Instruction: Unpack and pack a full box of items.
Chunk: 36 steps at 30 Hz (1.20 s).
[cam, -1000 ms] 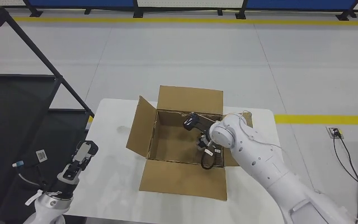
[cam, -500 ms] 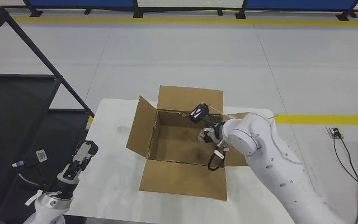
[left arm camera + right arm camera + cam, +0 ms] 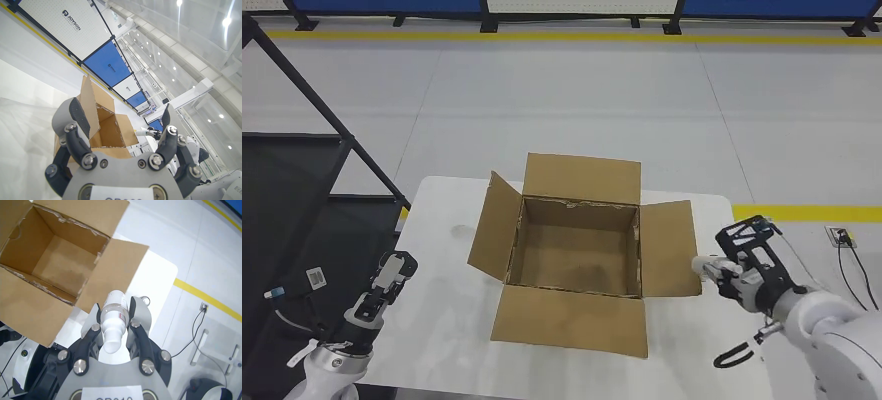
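Right hand [image 3: 115, 306] clamped on a small bottle [image 3: 115, 316] beside the open cardboard box [image 3: 572, 322].

The box is plain brown corrugated card, squarish, its four flaps folded out with ragged torn edges. It stands mid-worktop [image 3: 447, 300], on a smooth white slab with rounded corners. The bottle is a clear-walled plastic cylinder with a white cap pointing back at the wrist, held over the worktop's right end just beyond the right flap. The left hand [image 3: 121, 111] sits at the near left corner, angled up toward the box, dark textured pads [image 3: 78, 113] spread wide apart.
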Motion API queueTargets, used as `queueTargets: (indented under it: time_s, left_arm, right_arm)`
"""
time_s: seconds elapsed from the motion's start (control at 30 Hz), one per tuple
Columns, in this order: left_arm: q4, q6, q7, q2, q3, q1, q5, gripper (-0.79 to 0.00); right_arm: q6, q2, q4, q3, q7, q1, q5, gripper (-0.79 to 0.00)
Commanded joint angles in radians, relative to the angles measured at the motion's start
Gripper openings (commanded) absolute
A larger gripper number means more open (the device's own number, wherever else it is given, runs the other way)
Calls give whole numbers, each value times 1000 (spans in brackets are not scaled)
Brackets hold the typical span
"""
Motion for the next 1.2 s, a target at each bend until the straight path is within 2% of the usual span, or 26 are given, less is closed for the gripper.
queueTargets:
  time_s: [0.0,0.1,0.23,0.53,0.67,0.73,0.8,0.83,0.9,1.03,1.07,1.1,1.17]
  left_arm:
    - [0,0,0,0,0,0,0,0]
    - [0,0,0,0,0,0,0,0]
    - [0,0,0,0,0,0,0,0]
    - [0,0,0,0,0,0,0,0]
    - [0,0,0,0,0,0,0,0]
    - [0,0,0,0,0,0,0,0]
    - [0,0,0,0,0,0,0,0]
    - [0,0,0,0,0,0,0,0]
    - [0,0,0,0,0,0,0,0]
    - [0,0,0,0,0,0,0,0]
    - [0,0,0,0,0,0,0,0]
    - [0,0,0,0,0,0,0,0]
    - [0,0,0,0,0,0,0,0]
  right_arm:
    - [-18,2,29,73,-23,-70,39,-785]
    - [-33,5,100,111,-53,-120,64,-785]
    - [-49,9,219,90,-88,-117,76,-785]
    - [-72,16,515,-47,-94,50,43,-785]
    - [-65,18,600,-96,-84,118,18,-785]
    - [-69,18,635,-112,-94,139,23,-730]
    - [-71,19,664,-125,-104,157,21,-717]
    - [-72,19,674,-131,-108,164,23,-671]
    - [-71,20,689,-139,-112,172,25,-514]
    - [-67,23,699,-149,-113,178,30,-400]
    - [-65,24,699,-150,-112,177,31,-336]
    - [-62,25,697,-151,-112,176,33,-231]
    - [-57,27,688,-147,-115,170,35,-123]
